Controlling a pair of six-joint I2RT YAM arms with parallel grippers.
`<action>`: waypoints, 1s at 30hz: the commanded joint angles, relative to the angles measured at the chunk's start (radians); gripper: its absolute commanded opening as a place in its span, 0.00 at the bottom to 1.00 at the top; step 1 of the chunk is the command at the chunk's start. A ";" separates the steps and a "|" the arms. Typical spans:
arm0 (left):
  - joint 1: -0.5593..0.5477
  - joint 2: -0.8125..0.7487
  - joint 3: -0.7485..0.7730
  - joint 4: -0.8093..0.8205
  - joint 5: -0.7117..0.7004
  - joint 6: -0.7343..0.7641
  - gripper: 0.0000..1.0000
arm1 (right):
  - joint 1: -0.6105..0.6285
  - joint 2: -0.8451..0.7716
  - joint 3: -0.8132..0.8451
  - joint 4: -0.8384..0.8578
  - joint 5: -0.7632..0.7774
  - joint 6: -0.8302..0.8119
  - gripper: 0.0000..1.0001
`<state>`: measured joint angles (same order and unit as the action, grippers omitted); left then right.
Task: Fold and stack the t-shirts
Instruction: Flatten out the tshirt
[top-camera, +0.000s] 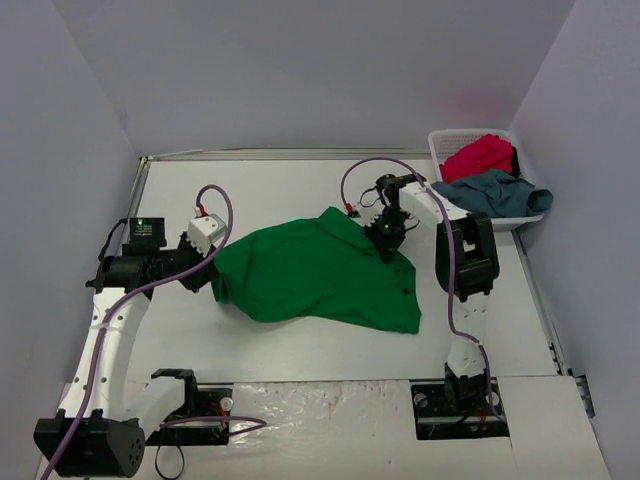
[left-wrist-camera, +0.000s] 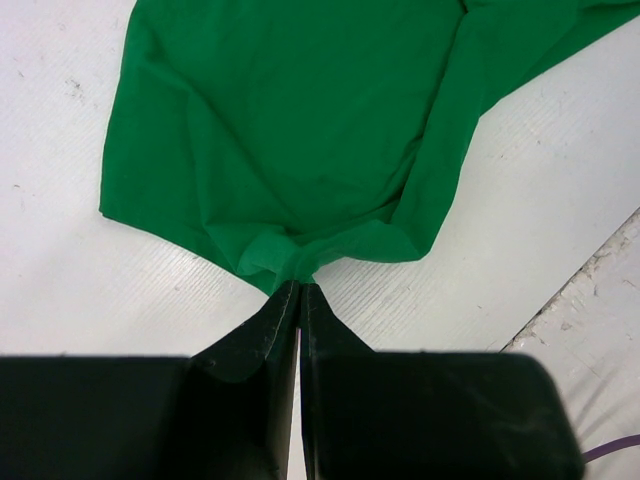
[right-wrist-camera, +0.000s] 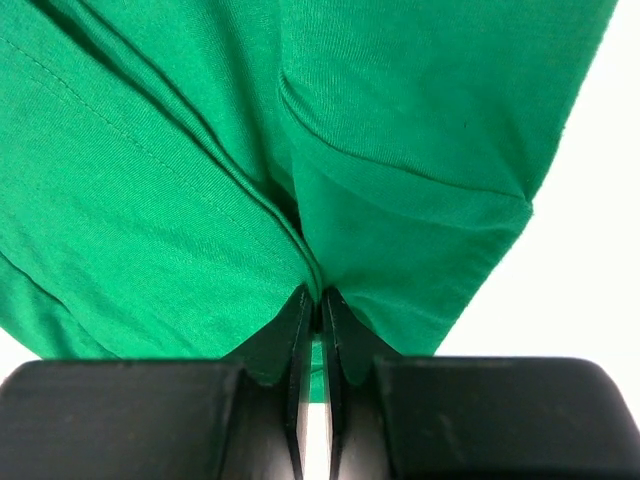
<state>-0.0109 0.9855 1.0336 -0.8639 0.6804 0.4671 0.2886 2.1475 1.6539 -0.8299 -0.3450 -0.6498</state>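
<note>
Left hand (top-camera: 207, 266) is pressed shut on a small bunched tip of the bright green soft cloth t-shirt (top-camera: 320, 275), at the cloth's edge nearest the worktop's left side. In the left wrist view the fingers (left-wrist-camera: 275, 320) nearly meet, with only a nub of green between them. Right hand (top-camera: 386, 238) is likewise clamped, on a fold along the shirt's far-right part. The right wrist view shows a seam or hem running into the closed tips, but I can't tell which part of the garment it is.

My read: the two pinch points on opposite sides are there so the arms can pull apart and spread the shirt flat before any fold. It isn't flat yet. It lies rumpled mid-worktop (top-camera: 290, 190), with creases fanning out from both grips.

Folding hasn't started and there's no stack. The crimson red cloth t-shirt (top-camera: 480, 155) sits crumpled inside the white plastic lattice basket (top-camera: 440, 140) at the far right corner. The dusty grey-blue cloth t-shirt (top-camera: 492, 193) spills over the basket's near rim. Both are well apart from either hand.

Risk: both grips hold little cloth, so a hard pull could slip one out.
</note>
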 joint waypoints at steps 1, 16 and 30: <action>0.006 -0.018 0.000 0.011 0.025 -0.004 0.02 | -0.008 -0.089 0.030 -0.043 0.041 0.016 0.03; 0.006 -0.028 0.000 0.008 0.028 -0.007 0.03 | -0.009 -0.158 0.041 -0.041 0.063 0.027 0.00; 0.006 0.091 0.069 0.124 -0.132 -0.074 0.02 | -0.029 -0.175 0.177 0.031 0.152 0.070 0.00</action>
<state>-0.0109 1.0084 1.0405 -0.8253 0.6285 0.4324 0.2840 1.9869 1.7004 -0.8280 -0.2657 -0.6151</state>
